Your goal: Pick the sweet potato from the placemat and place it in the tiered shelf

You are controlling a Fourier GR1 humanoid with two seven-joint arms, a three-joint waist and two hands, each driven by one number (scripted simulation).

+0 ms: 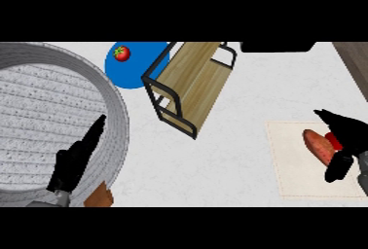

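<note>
An orange-brown sweet potato (317, 145) lies on the cream placemat (302, 180) at the right. My right hand (345, 141) hovers over the potato's right side, fingers spread above it and thumb hanging below, not closed on it. The tiered shelf (191, 82), black frame with wooden boards, stands at the top centre. At the lower left my left hand (75, 163) rests with straight fingers pointing up, over the rim of a large grey basket.
A big grey woven basket (43, 102) fills the left side. A blue plate (133, 70) with a red tomato (121, 53) sits left of the shelf. A brown object (99, 197) shows at the bottom left. Bare white counter lies between shelf and placemat.
</note>
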